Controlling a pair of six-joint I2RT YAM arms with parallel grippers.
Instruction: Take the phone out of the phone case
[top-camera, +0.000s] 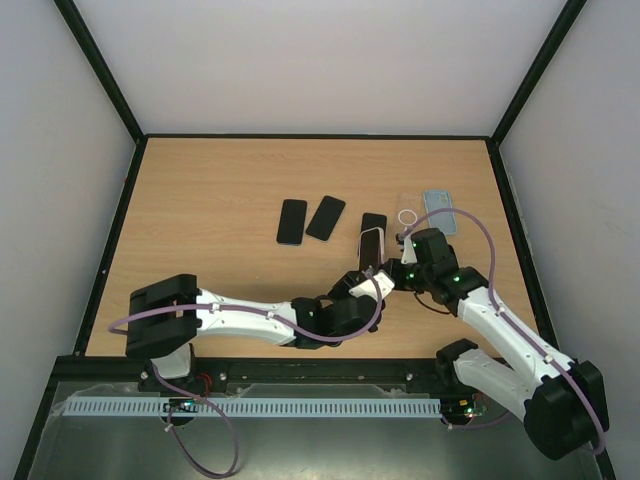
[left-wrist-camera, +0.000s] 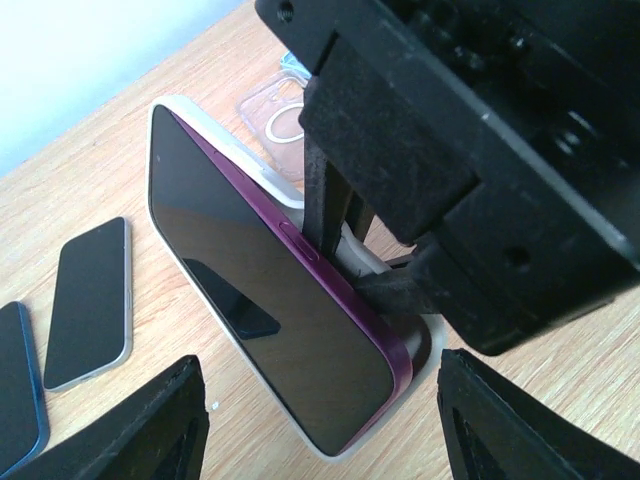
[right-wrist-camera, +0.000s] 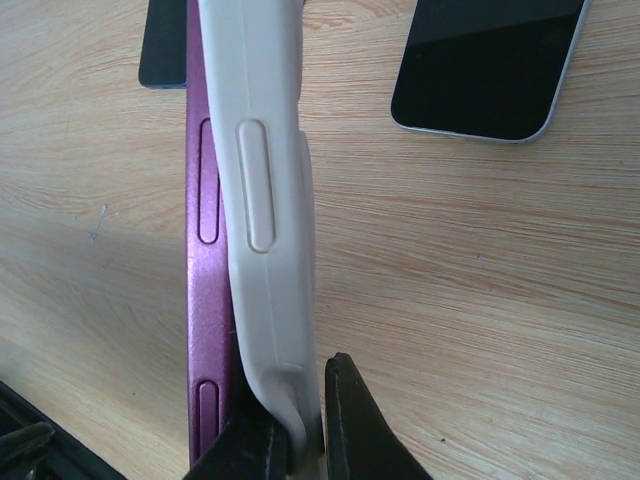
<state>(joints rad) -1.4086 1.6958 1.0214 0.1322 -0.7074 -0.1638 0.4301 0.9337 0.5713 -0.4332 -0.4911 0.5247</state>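
Wooden table (top-camera: 220, 180), mid-frame: the right hand (right-wrist-camera: 300, 420) pinches the white phone case (right-wrist-camera: 265, 150). The left hand (left-wrist-camera: 320, 405) gapes around the purple phone (left-wrist-camera: 270, 300).

The top camera hangs high behind the arms and looks down on the whole desk (top-camera: 200, 190) from far off. The left wrist camera sits very close. It looks over the left tool (left-wrist-camera: 325, 410) toward 1 o'clock at the phone (left-wrist-camera: 260, 300) screen. The right wrist camera is closest. It looks toward 10 o'clock along the phone case (right-wrist-camera: 265, 200) edge, by the right tool (right-wrist-camera: 300, 440). All three views share the phone. Both wrist views also catch a silver-edged spare phone (left-wrist-camera: 90, 300).
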